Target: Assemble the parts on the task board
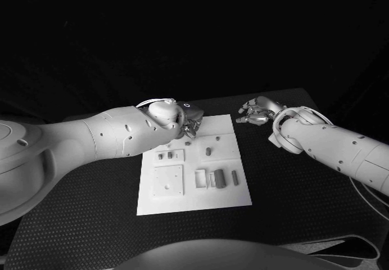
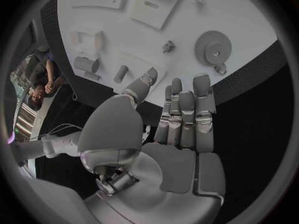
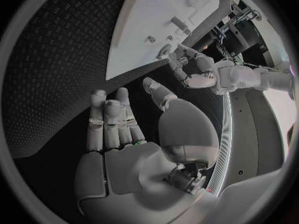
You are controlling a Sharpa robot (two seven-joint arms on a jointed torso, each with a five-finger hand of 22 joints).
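Observation:
The white task board [image 1: 194, 199] lies in the middle of the black table. It carries raised square plates [image 1: 170, 181] and several small grey parts [image 1: 218, 179] near its middle. My left hand [image 1: 188, 121] hovers over the board's far left corner. In the left wrist view, my left hand [image 2: 181, 119] is only part open with bent fingers and an empty palm, reaching over the board's edge [image 2: 124, 30] close to a gear [image 2: 214, 47]. My right hand [image 1: 258, 112] hangs beyond the board's far right corner. Its fingers [image 3: 109, 122] are spread and hold nothing.
Black textured table [image 1: 308, 202] surrounds the board on all sides, with wide room at the right and front. In the right wrist view, the board [image 3: 156, 15] and my left hand [image 3: 193, 69] lie ahead of the right palm.

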